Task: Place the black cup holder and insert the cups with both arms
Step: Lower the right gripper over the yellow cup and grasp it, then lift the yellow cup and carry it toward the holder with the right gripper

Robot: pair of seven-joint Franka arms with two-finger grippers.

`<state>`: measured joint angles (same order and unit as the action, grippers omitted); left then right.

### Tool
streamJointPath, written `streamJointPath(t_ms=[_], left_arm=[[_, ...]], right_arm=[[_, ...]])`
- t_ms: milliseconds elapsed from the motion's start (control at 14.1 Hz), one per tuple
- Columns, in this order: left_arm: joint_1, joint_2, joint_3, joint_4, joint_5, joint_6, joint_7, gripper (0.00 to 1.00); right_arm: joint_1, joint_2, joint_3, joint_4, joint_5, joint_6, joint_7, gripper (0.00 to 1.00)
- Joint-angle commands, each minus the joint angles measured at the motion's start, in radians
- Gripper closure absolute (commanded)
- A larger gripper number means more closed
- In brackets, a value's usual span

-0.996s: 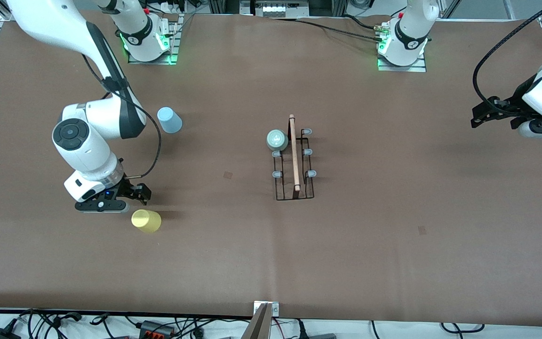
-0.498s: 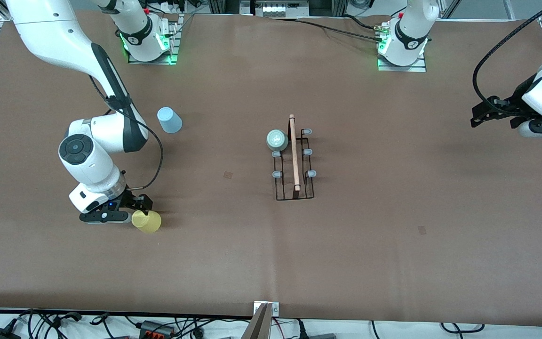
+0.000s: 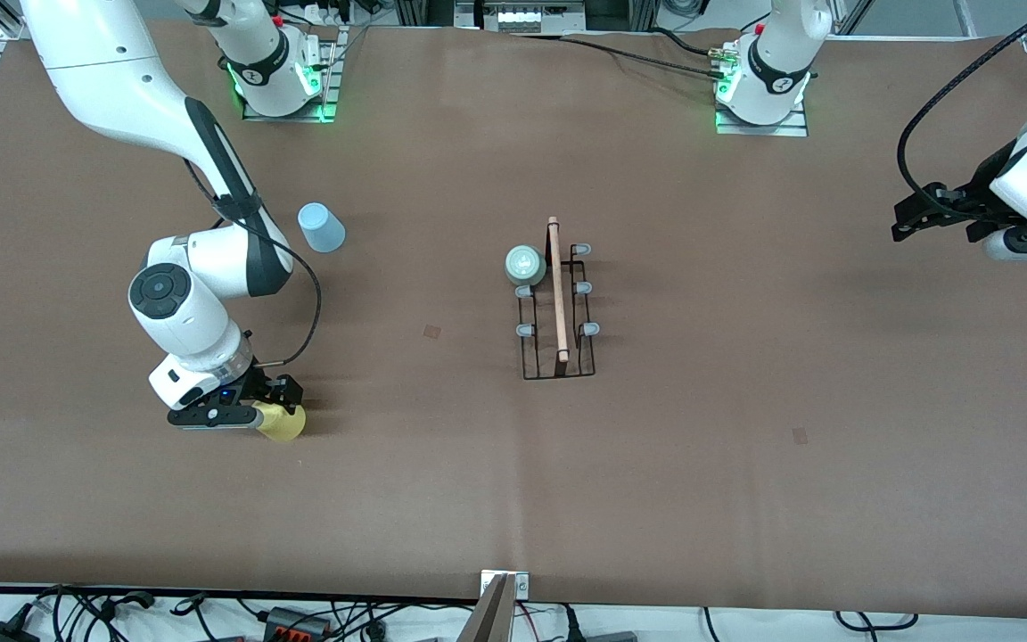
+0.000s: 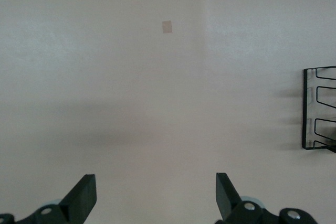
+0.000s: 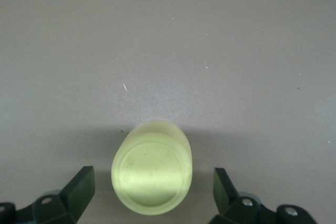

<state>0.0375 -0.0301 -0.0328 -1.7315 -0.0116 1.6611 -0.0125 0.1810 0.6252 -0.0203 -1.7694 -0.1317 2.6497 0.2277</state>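
The black cup holder (image 3: 556, 308) stands mid-surface with the pale green cup (image 3: 524, 265) upturned on the prong at its 11 o'clock corner; the other prongs are bare. The right gripper (image 5: 152, 195) is low over the yellow cup (image 5: 151, 172), its fingers spread to either side without touching it. The light blue cup (image 3: 322, 227) sits upturned at 12 o'clock from the yellow one. The left gripper (image 4: 155, 196) waits spread, holding nothing, over the surface's (image 3: 745, 446) left-arm end.
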Motion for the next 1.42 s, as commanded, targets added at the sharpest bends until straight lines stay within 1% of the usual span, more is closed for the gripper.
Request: streamJointPath(t_ms=[0,142,213,285,356,427,498,640,925,1139,1352], left_arm=[[-0.004,0.010,0.002,0.029,-0.016,-0.040,-0.020,0.00],[-0.004,0.010,0.002,0.029,-0.016,-0.047,-0.040,0.00],[-0.005,0.012,0.002,0.030,-0.014,-0.046,-0.040,0.00],[-0.005,0.025,0.004,0.050,-0.014,-0.046,-0.037,0.00],[-0.004,0.048,0.004,0.079,-0.016,-0.049,-0.037,0.00],[-0.004,0.061,0.005,0.101,-0.016,-0.067,-0.037,0.00],[-0.002,0.068,0.005,0.112,-0.016,-0.075,-0.038,0.00],[-0.001,0.070,0.005,0.115,-0.016,-0.075,-0.040,0.00],[0.002,0.070,0.005,0.113,-0.016,-0.078,-0.037,0.00],[-0.005,0.070,0.005,0.119,-0.016,-0.081,-0.038,0.00],[-0.002,0.070,0.005,0.119,-0.018,-0.083,-0.034,0.00]], right_arm=[[-0.018,0.024,0.019,0.019,0.017,0.036,-0.013,0.00],[-0.017,0.030,0.019,0.019,0.018,0.036,-0.010,0.00],[-0.017,0.030,0.019,0.019,0.018,0.036,-0.013,0.02],[-0.015,0.028,0.019,0.019,0.018,0.032,-0.016,0.30],[-0.015,0.027,0.019,0.019,0.018,0.027,-0.016,0.55],[-0.012,0.022,0.019,0.018,0.018,0.024,-0.016,0.75],[-0.008,0.012,0.019,0.015,0.018,0.010,-0.016,0.88],[-0.005,-0.037,0.026,0.010,0.018,-0.063,-0.016,0.94],[0.043,-0.194,0.028,0.019,0.021,-0.307,0.016,0.94],[0.119,-0.283,0.029,0.022,0.026,-0.421,0.180,0.94],[0.224,-0.332,0.031,0.025,0.026,-0.461,0.417,0.94]])
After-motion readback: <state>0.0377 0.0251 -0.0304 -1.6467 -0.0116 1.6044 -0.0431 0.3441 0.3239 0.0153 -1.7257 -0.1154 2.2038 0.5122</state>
